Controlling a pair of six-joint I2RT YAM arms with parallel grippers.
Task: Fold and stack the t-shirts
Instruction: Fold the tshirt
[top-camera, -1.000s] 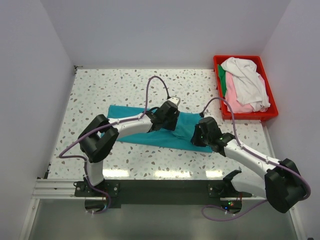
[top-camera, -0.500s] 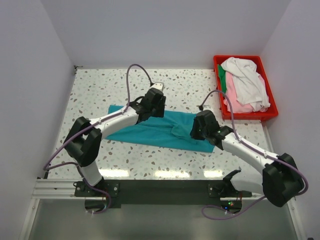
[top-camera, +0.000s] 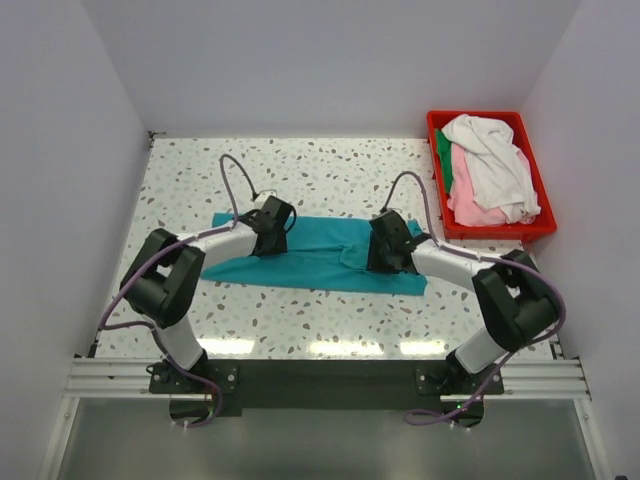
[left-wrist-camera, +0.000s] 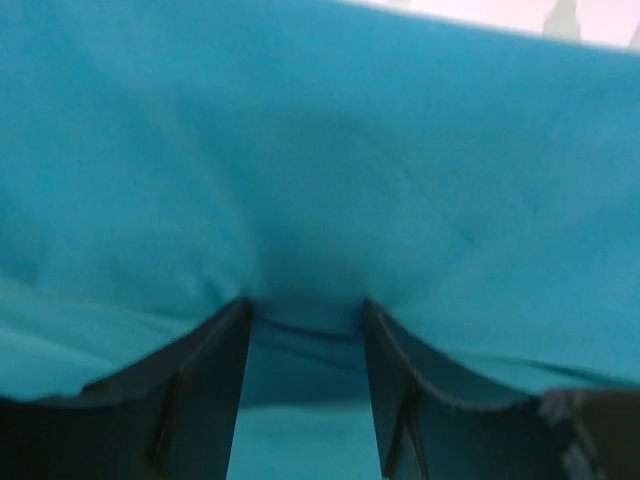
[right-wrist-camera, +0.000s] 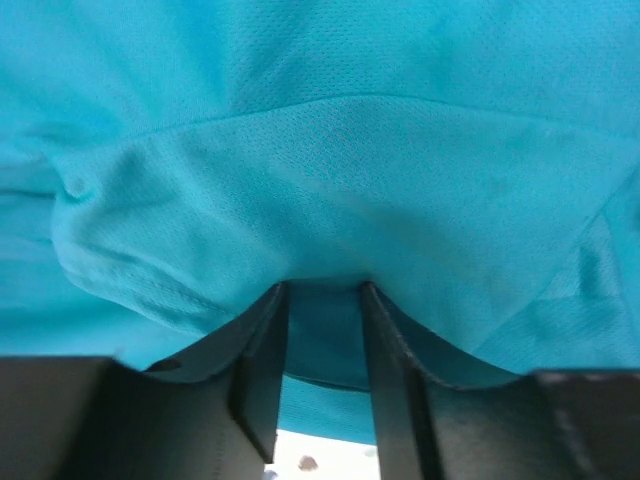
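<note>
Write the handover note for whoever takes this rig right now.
Left claw: jaws apart, tips pressed into the teal t-shirt. Right claw: likewise, toward its right end.
Teal t-shirt lies in a long band on the table, apparently folded lengthwise.
White t-shirt, pink t-shirt, dark green t-shirt: crumpled in the red bin.
Nothing stacked yet.
To do: finish this fold, fold the rest, stack.

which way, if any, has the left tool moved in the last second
Yes. The left tool has moved left along the teal t-shirt, farther from the red bin.
</note>
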